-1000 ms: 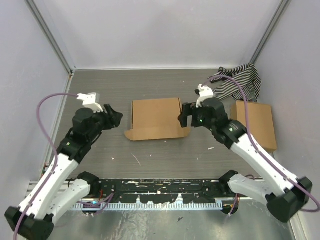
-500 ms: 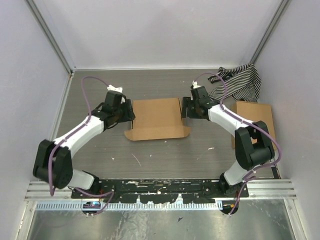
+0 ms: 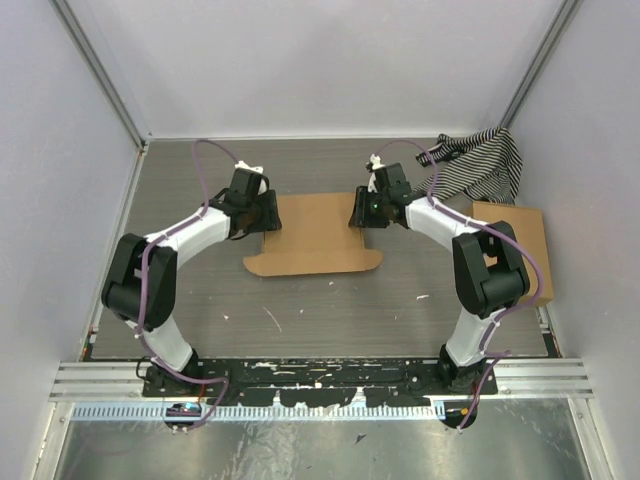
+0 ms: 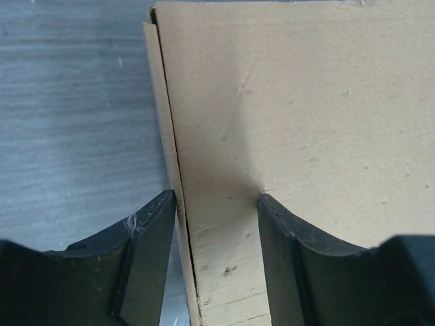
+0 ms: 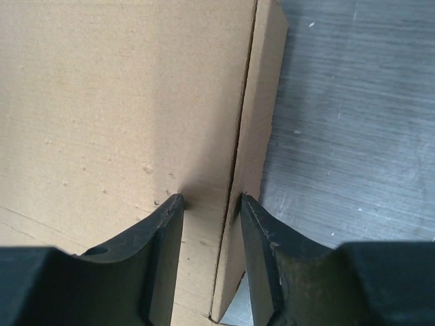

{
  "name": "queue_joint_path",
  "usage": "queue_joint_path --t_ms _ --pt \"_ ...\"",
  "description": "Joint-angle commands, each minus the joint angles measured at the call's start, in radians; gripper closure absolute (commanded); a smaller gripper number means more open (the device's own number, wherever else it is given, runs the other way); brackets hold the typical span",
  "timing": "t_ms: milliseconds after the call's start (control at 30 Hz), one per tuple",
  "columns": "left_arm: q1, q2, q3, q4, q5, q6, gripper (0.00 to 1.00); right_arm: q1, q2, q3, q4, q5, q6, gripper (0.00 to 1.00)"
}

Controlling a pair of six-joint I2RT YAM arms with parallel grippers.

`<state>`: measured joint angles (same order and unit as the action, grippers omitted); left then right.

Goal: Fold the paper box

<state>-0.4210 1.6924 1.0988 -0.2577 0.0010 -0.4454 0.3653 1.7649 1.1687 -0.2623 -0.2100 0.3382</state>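
Note:
The paper box (image 3: pixel 312 235) lies flat in the middle of the table, a shallow brown cardboard mailer with a rounded front flap toward me. My left gripper (image 3: pixel 268 212) stands over its left edge. In the left wrist view the left gripper (image 4: pixel 216 197) is open, one finger outside the side flap and the other over the top panel (image 4: pixel 306 102). My right gripper (image 3: pixel 358 210) stands over the right edge. In the right wrist view the right gripper (image 5: pixel 211 198) straddles the seam with a narrow gap, its outer finger against the side flap (image 5: pixel 262 115).
A larger brown cardboard box (image 3: pixel 510 245) lies at the right, with a black-and-white striped cloth (image 3: pixel 480 165) behind it in the far right corner. Grey walls close in on the left, back and right. A metal rail (image 3: pixel 320 375) runs along the near edge.
Both arms have come down and inward to the box's left and right edges. The right jaws have narrowed a lot, the left ones slightly.

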Motion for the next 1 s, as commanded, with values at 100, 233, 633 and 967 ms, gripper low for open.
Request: queue_joint_path --t_ms 100,233,633,967 --pt "0.02 0.097 0.118 0.027 0.072 0.017 0.43 0.001 0.058 0.158 -0.003 -0.022 0.0 0.57" --pt "0.046 0.114 0.214 -0.006 0.07 0.024 0.4 -0.011 0.102 0.27 -0.06 0.023 -0.005 0.57" --pt "0.097 -0.104 0.151 -0.048 -0.006 0.024 0.34 -0.095 -0.194 0.09 0.035 0.03 0.068 0.2" --pt "0.099 -0.361 -0.293 0.257 -0.031 -0.073 0.38 -0.058 -0.394 -0.352 0.343 -0.1 0.104 0.19"
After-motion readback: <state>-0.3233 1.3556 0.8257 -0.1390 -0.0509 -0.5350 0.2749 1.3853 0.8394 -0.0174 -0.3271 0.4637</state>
